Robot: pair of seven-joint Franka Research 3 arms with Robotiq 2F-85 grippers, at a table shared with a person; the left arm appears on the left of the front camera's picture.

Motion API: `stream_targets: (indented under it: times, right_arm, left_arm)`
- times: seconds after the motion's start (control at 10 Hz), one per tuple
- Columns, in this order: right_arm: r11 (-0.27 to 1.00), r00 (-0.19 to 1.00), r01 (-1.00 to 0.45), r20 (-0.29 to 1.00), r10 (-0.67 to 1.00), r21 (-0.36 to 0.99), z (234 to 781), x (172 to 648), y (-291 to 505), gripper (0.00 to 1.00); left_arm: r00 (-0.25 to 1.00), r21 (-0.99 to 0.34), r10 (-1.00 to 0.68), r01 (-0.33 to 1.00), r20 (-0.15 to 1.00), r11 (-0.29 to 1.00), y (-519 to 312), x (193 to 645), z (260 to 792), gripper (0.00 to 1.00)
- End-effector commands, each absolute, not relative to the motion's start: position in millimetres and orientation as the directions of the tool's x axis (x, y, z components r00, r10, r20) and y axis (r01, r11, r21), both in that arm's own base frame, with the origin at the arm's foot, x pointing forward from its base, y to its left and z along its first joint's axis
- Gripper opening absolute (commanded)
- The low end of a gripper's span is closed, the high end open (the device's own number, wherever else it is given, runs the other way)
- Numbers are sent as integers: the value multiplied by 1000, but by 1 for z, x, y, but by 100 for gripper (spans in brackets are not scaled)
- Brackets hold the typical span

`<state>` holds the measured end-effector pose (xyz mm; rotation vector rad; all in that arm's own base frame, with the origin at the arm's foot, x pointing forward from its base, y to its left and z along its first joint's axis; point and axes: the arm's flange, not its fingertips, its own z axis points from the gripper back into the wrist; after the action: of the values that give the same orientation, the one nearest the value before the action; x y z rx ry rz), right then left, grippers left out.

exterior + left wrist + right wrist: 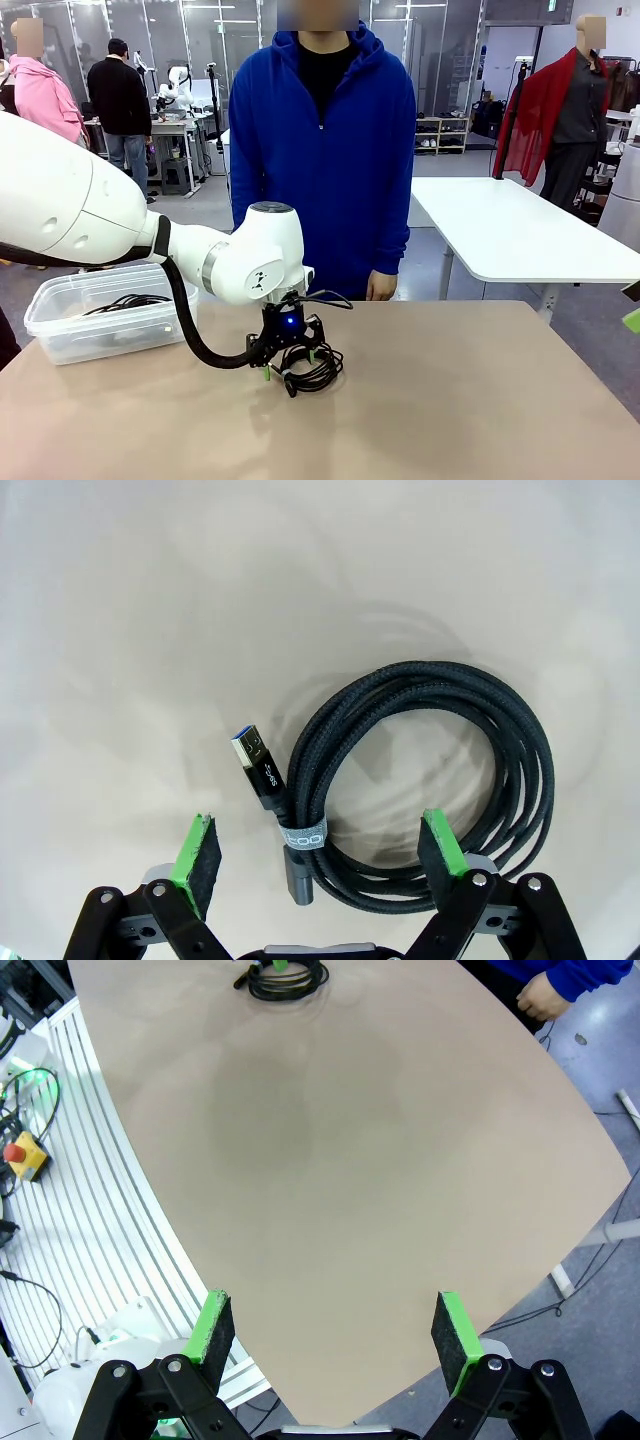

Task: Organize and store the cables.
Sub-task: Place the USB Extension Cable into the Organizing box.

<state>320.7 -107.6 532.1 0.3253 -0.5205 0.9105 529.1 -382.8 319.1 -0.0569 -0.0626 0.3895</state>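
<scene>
Black cable [430, 790] partly hidden under left jaws.

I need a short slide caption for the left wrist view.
Open left claw straddling a coiled black cable on the table.

Coiled cable [308, 372] lies mid-table [450, 400] — bin [105, 320] of cables [125, 303] at the left edge.

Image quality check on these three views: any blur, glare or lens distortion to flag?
Left wrist view: the coiled cable and its plug are sharp, with soft shadows on the pale table and no glare. Right wrist view: strong wide-angle bend, the table edge curves, focus fine. Front view: evenly lit, the left hand over the cable is small and dark, so detail is poor there.
</scene>
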Motion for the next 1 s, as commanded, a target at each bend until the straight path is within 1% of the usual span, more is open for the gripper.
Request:
stream_targets:
  times: [0.0, 0.3, 0.4, 0.5, 0.6, 0.7, 0.8, 0.9]
  right_arm:
    - [577, 501, -816, 561, 659, 51, 532, 322, -106, 100]
    - [577, 501, -816, 561, 659, 51, 532, 322, -106, 100]
    - [577, 501, -816, 561, 659, 51, 532, 322, -106, 100]
    - [577, 501, -816, 561, 659, 51, 532, 322, -106, 100]
    - [577, 501, -816, 561, 659, 51, 532, 322, -106, 100]
    - [577, 501, -816, 561, 659, 51, 532, 322, -106, 100]
    - [577, 501, -816, 561, 659, 51, 532, 322, -106, 100]
    - [577, 501, -816, 561, 659, 51, 532, 322, -106, 100]
  left_arm:
    - [922, -58, 383, -380, 51, 923, -381, 533, 316, 93]
    - [922, -51, 384, -382, 49, 923, -377, 537, 309, 73]
    - [921, -48, 387, -385, 49, 922, -377, 536, 310, 61]
    - [922, -48, 385, -383, 47, 923, -377, 536, 311, 53]
    - [923, -53, 382, -380, 39, 924, -377, 536, 311, 41]
    - [925, -60, 379, -377, 29, 924, -377, 536, 312, 33]
    - [925, -59, 378, -376, 26, 925, -377, 535, 314, 22]
    - [924, -58, 382, -380, 25, 923, -377, 534, 316, 13]
